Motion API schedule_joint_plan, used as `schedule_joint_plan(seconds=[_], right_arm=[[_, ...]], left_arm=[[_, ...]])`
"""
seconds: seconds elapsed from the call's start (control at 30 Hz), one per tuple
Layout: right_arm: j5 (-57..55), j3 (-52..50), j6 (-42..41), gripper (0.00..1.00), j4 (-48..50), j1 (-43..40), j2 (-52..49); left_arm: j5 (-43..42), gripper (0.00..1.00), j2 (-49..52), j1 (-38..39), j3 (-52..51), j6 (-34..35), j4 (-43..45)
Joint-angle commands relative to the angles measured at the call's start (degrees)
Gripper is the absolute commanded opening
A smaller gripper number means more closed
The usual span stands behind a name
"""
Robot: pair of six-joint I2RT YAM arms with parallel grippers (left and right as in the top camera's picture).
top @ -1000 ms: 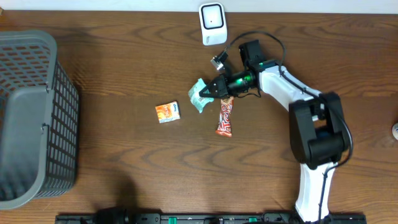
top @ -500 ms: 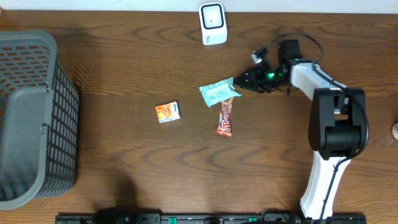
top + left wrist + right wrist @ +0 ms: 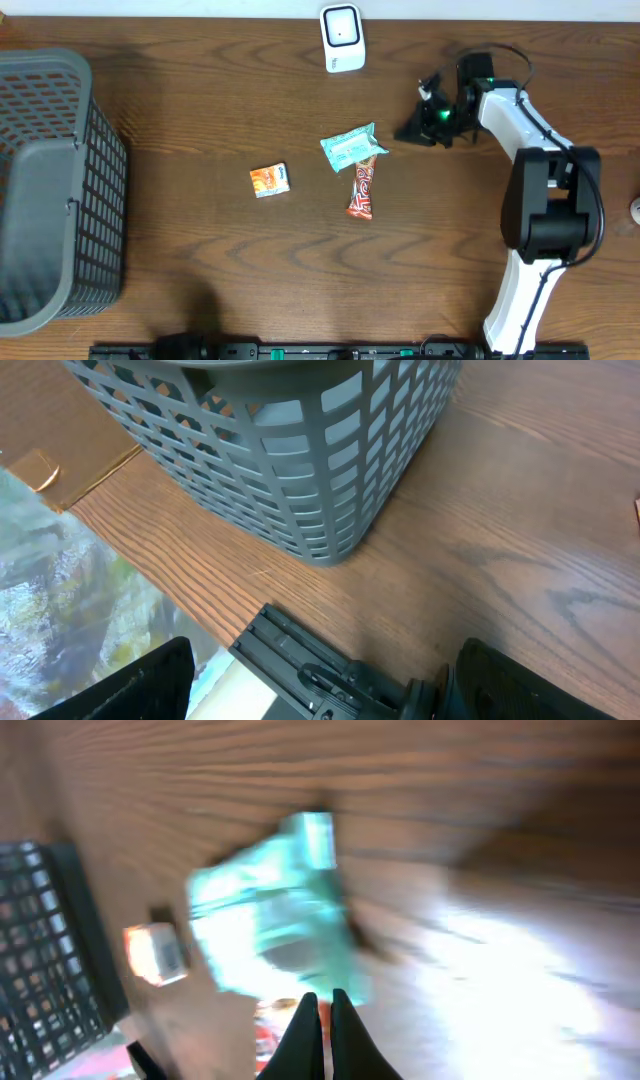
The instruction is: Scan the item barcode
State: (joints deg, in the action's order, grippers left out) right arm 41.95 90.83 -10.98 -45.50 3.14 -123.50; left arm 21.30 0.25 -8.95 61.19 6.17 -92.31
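Pulled back rightward: right fingers [image 3: 408, 132], now closed on nothing. I see teal packet [image 3: 350, 148] released, flat on counter [image 3: 200, 260] against candy bar [image 3: 363, 190]. Packet left of fingertips, long axis roughly toward them. Right arm nearer; left fingers [image 3: 530, 680] spread by basket [image 3: 300, 450].

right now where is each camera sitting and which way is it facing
Overhead: fixed above the table, looking straight down on grey basket, white barcode scanner, teal packet, orange box, red snack bar; the white right arm shows.
Left wrist: high by the table edge, facing the basket's corner; the left tool shows open, a finger in each bottom corner.
Right wrist: aimed along the table at the blurred teal packet; the shut right tool shows.
Shared: overhead and right wrist both show the packet.
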Motion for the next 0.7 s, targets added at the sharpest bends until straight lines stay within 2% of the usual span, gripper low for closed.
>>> schedule_joint_plan(seconds=[0.0, 0.13, 0.4, 0.5, 0.67], right_arm=[[-0.1, 1.7, 1.4, 0.01, 0.3, 4.5, 4.5], [-2.7, 1.7, 0.1, 0.01, 3.0, 9.8, 3.3], [-27.8, 1.4, -5.4, 0.01, 4.0, 17.3, -0.1], [-33.5, 1.2, -7.1, 0.01, 3.4, 18.9, -2.7], [-33.9, 1.2, -7.4, 0.01, 3.3, 20.8, -8.8]], left_arm=[[0.5, 0.84, 0.0, -0.2, 0.0, -0.1, -4.5], [0.5, 0.84, 0.0, -0.2, 0.0, -0.1, -4.5], [0.5, 0.84, 0.0, -0.2, 0.0, -0.1, -4.5], [0.5, 0.84, 0.0, -0.2, 0.0, -0.1, -4.5], [0.5, 0.84, 0.0, -0.2, 0.0, -0.1, -4.5]])
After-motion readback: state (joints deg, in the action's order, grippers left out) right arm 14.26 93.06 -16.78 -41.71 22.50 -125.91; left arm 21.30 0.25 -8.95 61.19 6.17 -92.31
